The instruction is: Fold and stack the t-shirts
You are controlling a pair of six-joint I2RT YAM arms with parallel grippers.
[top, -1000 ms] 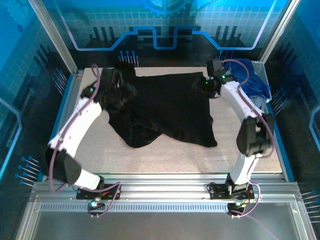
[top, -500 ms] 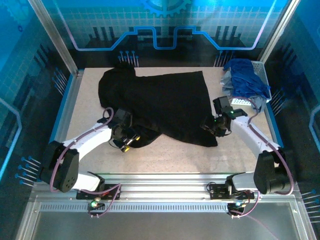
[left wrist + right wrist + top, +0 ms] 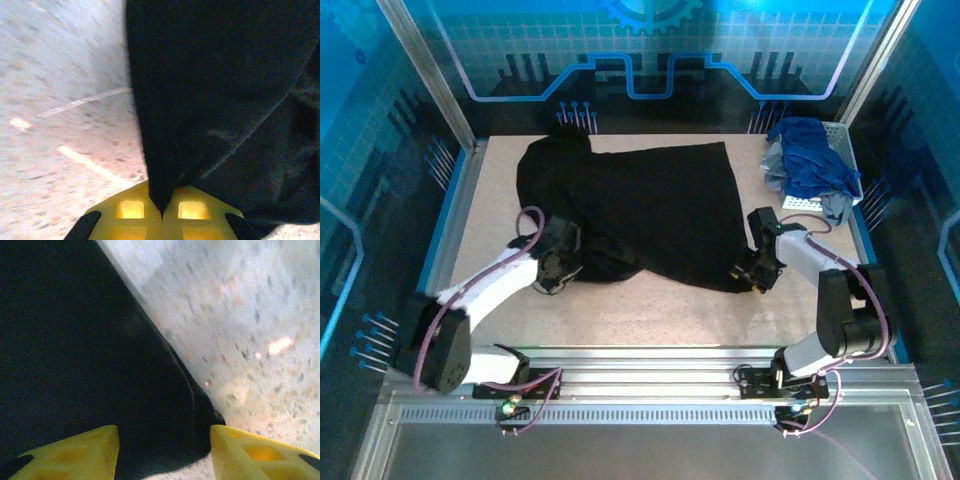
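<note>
Plainly, left claw (image 3: 162, 212) pinches edge of black t-shirt (image 3: 225, 100).

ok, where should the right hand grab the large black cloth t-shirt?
Take the black t-shirt by its near-right hem corner, coming in from the bare table on its right: that corner lies flat between the right hand's open fingers. The left hand pinches the near-left corner.

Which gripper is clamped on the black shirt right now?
The left gripper: its yellow jaws are shut together, pinching a fold of the black shirt. The right gripper has its jaws apart, straddling the shirt's near corner without closing on it.
</note>
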